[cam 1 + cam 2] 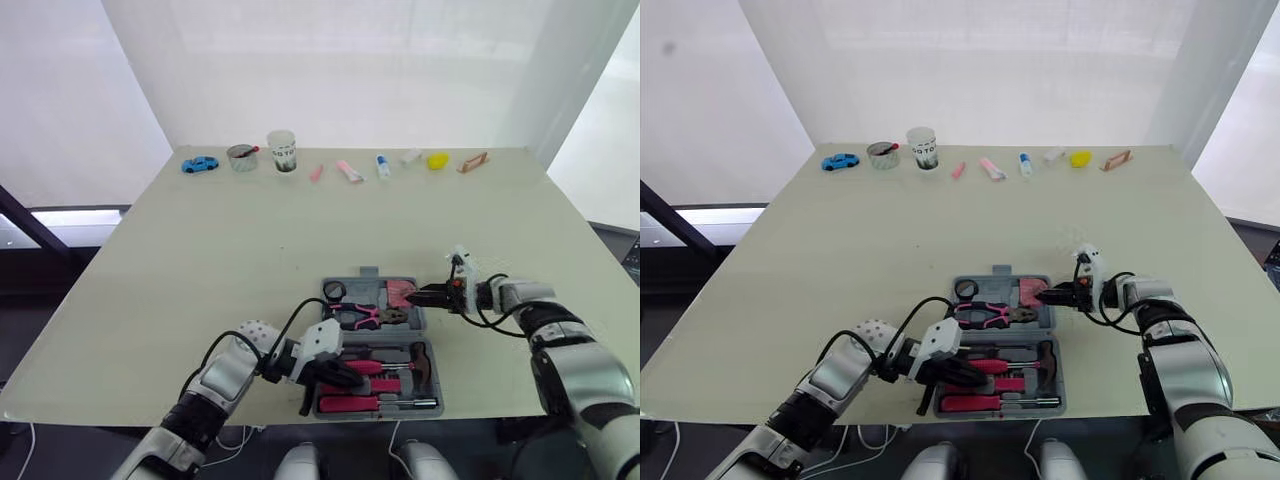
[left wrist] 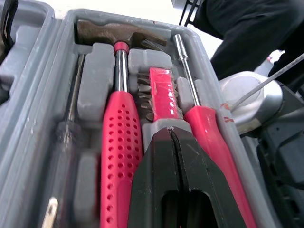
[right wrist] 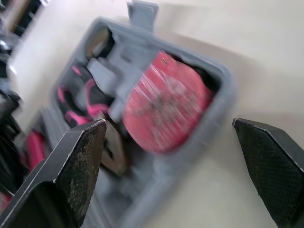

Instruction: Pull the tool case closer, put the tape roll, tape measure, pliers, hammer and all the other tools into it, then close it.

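The tool case [image 1: 368,272] lies open near the bench's [image 1: 250,240] front edge. Its far half holds the tape roll [image 1: 334,291] left, pliers [image 1: 365,316] middle and tape measure [image 1: 399,293] right. The hammer [image 2: 121,156] lies in the near half.

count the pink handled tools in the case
3: pliers in the case's far half; hammer and screwdriver in the near half. The left gripper covers part of that half, so more may be hidden.

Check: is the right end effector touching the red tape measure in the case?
Apart. In the right wrist view the right end effector is open, with a gap between each finger and the tape measure.
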Robot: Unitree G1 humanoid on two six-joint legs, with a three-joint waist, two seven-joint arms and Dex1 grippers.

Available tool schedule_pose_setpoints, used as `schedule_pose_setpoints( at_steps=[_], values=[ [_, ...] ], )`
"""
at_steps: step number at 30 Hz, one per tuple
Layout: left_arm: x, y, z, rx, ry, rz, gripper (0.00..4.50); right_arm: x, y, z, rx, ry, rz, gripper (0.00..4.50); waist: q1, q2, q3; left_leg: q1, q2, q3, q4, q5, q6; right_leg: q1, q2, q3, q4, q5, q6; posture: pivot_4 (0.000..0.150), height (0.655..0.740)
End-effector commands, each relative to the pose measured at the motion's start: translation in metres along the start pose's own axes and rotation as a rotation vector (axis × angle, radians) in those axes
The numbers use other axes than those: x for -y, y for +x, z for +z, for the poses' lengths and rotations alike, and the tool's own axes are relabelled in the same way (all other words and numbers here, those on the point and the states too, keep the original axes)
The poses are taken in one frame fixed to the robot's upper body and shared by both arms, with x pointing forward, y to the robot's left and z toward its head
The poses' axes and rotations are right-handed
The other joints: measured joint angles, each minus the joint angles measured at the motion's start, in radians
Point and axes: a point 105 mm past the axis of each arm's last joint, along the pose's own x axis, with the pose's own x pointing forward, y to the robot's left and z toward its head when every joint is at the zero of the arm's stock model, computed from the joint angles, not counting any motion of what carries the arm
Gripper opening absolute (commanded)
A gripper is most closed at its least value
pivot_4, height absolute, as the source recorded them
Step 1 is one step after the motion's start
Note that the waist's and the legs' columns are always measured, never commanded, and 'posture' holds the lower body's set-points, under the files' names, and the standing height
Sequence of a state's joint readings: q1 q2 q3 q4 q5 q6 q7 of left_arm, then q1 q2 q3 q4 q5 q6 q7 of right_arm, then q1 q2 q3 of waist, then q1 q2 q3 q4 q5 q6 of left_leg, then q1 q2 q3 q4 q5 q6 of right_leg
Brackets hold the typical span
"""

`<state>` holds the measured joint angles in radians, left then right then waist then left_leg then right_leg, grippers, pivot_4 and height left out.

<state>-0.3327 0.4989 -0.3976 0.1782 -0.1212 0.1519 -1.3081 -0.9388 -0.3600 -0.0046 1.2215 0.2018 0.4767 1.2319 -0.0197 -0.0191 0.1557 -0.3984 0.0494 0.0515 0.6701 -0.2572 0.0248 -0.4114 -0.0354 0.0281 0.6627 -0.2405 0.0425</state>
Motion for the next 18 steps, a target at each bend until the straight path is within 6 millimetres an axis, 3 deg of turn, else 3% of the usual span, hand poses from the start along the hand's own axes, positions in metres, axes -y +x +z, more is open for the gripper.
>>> schedule_pose_setpoints(
  at_steps=[1,9,18],
  values=[
    [0.002,0.004,-0.025,-0.078,-0.069,0.016,0.00,-0.011,0.012,0.006,0.028,0.037,0.057,4.47,-0.001,0.000,0.000,0.000,0.000,0.000,0.000,0.000,0.000,0.000,0.000,0.000,0.000,0.000,0.000,0.150,0.7400],
    [0.009,0.007,-0.026,-0.064,-0.073,-0.017,0.00,-0.025,0.021,0.024,0.157,0.094,0.145,4.47,-0.011,0.002,-0.001,0.000,0.000,-0.001,0.000,0.000,0.000,0.000,0.000,0.000,0.000,0.000,0.000,0.150,0.7400],
    [-0.001,-0.010,-0.012,0.024,-0.086,0.064,0.00,-0.050,-0.001,0.043,0.220,0.053,0.388,4.47,-0.020,0.002,0.000,-0.001,0.000,-0.003,-0.001,0.000,0.000,0.000,0.000,0.000,0.000,0.000,0.000,0.150,0.7400]
  ],
)
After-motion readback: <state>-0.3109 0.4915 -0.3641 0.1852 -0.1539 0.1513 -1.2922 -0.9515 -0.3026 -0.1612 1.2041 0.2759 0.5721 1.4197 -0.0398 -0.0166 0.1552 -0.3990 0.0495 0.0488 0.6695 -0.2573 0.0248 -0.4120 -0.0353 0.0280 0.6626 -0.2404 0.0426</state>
